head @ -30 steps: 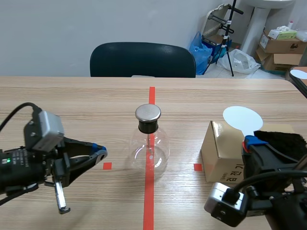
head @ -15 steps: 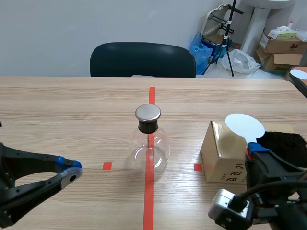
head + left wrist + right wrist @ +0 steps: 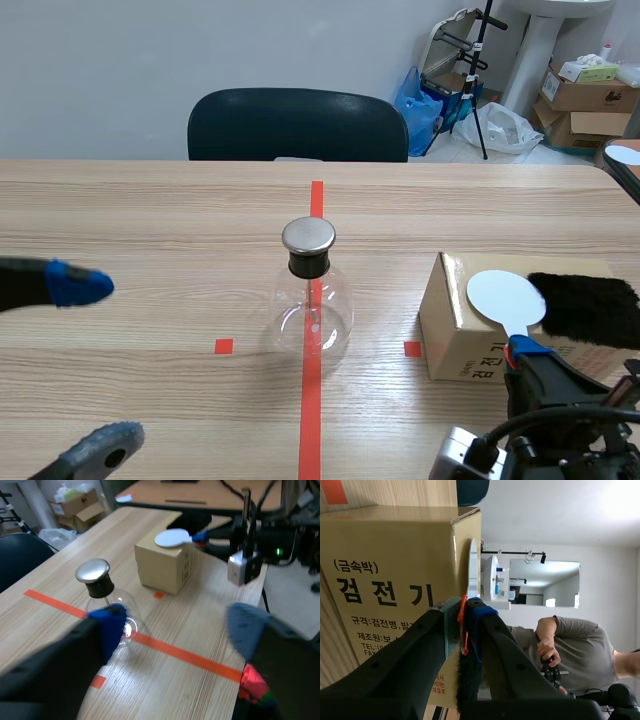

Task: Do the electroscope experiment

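Note:
The electroscope, a clear glass flask (image 3: pixel 312 305) with a black neck and a round metal cap (image 3: pixel 308 236), stands on the red tape line mid-table. In the left wrist view the flask (image 3: pixel 95 580) is ahead of my left gripper (image 3: pixel 177 630), partly behind one blue pad (image 3: pixel 109 625). That gripper (image 3: pixel 90 367) is open and empty, left of the flask. My right gripper (image 3: pixel 525 352) is shut on the orange handle of a white disc paddle (image 3: pixel 505 297), in front of the cardboard box (image 3: pixel 455 325). The disc (image 3: pixel 472 570) shows edge-on beside the box (image 3: pixel 395 565).
A black fur cloth (image 3: pixel 585 305) lies on top of the box. A dark chair (image 3: pixel 298 125) stands behind the far table edge. Boxes, bags and a tripod are on the floor at the back right. A person (image 3: pixel 570 650) shows far off in the right wrist view.
My left gripper has gone from shut to wide open and risen higher above the table. The right gripper has moved the white disc slightly lower, toward the box front.

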You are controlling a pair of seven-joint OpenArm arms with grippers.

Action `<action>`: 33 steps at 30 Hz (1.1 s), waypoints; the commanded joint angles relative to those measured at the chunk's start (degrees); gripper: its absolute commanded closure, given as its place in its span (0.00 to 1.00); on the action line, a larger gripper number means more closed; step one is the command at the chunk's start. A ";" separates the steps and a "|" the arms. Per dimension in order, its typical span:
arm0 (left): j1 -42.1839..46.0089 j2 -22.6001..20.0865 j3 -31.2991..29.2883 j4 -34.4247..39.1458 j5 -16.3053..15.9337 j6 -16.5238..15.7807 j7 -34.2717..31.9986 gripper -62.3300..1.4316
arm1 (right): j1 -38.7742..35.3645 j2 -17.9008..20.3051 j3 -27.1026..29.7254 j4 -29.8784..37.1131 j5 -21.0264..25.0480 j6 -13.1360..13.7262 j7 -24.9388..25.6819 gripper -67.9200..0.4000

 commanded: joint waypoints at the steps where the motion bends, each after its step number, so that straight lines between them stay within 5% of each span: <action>1: -0.46 0.28 0.26 0.31 -1.66 -0.09 -0.68 0.00 | 1.14 0.48 -0.02 0.63 0.20 -3.50 -0.22 0.98; 30: 0.31 0.24 0.15 0.31 -1.62 -0.09 0.13 0.00 | 1.57 0.28 -1.86 -0.61 1.60 -3.50 -2.97 0.98; 33: 0.31 0.24 0.15 0.31 -1.62 -0.09 0.13 0.00 | 1.51 0.26 -1.86 -0.63 1.60 -3.50 -2.97 0.87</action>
